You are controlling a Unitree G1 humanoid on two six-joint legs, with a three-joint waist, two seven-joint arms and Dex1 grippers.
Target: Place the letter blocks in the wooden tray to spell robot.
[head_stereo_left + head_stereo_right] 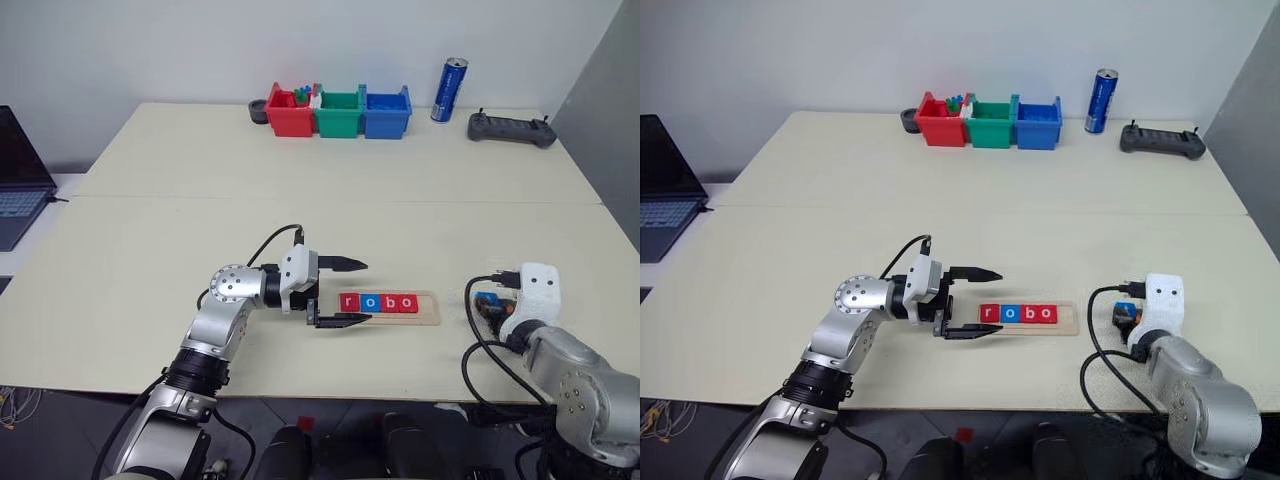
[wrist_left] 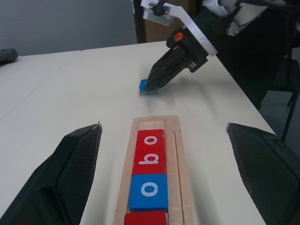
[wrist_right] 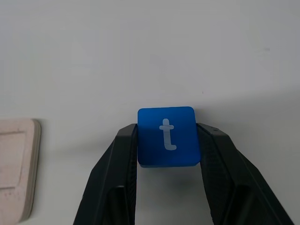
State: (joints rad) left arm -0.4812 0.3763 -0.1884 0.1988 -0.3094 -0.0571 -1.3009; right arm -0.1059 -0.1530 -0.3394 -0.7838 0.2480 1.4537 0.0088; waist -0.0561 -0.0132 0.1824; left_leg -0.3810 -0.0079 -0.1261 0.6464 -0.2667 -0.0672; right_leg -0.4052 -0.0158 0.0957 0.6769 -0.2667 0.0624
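The left gripper point(image 1: 342, 292) lies level near the table's point(image 1: 300, 190) front edge, fingers spread, apparently flanking the wooden tray's point(image 1: 430, 308) left end. Right gripper point(image 3: 166, 140), angled down, pinches the blue t block point(image 3: 166, 136) just right of the tray.

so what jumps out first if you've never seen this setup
The pale wooden tray near the table's front edge already holds four red and blue square letter tiles reading "robo", its last slot bare. Just right of it, the right tool pinches the blue square "t" tile, while the open left tool brackets the tray's left end.
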